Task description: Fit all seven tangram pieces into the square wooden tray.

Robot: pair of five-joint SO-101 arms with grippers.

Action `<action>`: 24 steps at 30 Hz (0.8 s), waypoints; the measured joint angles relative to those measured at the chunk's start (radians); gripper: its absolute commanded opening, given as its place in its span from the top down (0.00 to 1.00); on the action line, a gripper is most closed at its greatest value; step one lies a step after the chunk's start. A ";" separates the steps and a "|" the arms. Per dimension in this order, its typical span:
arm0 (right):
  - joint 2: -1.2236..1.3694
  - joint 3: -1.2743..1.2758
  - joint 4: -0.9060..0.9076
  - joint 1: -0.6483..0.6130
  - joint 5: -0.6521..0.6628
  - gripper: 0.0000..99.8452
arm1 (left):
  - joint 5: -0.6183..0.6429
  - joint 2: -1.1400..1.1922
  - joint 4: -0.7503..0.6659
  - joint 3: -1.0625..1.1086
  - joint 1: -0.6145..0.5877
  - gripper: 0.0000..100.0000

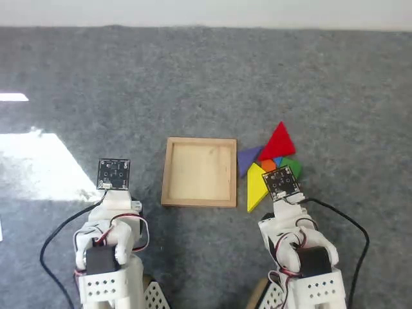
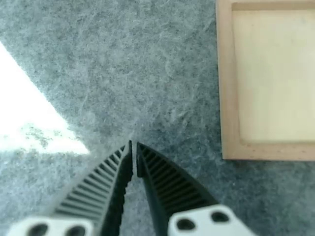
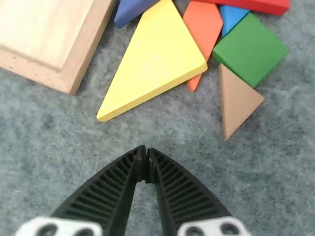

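Observation:
The square wooden tray [image 1: 168, 172] lies empty at the table's middle; its rim [image 2: 225, 98] and corner [image 3: 74, 69] show in the wrist views. To its right lies a cluster of tangram pieces: large yellow triangle [image 3: 155, 61], red triangle [image 1: 279, 141], purple piece [image 1: 246, 158], orange piece [image 3: 203, 29], blue piece [image 3: 231, 17], green square [image 3: 250, 48] and tan triangle [image 3: 237, 101]. My left gripper [image 2: 134, 146] is shut over bare carpet left of the tray. Short of the yellow triangle, my right gripper [image 3: 146, 150] is shut, holding nothing.
Grey carpet [image 1: 206, 84] covers the table. A bright patch of light [image 1: 35, 167] lies at the left. Both arm bases [image 1: 106, 270] [image 1: 302, 264] stand at the near edge with cables looping beside them.

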 measured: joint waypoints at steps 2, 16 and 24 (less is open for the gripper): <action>0.000 0.000 0.000 0.000 0.000 0.99 | 0.000 0.000 0.000 0.000 0.000 0.99; 0.000 0.000 0.000 0.000 0.000 0.99 | 0.000 0.000 0.000 0.000 0.000 0.99; 0.000 0.000 -0.029 -0.021 0.000 0.99 | 0.000 0.000 0.000 0.000 0.000 0.99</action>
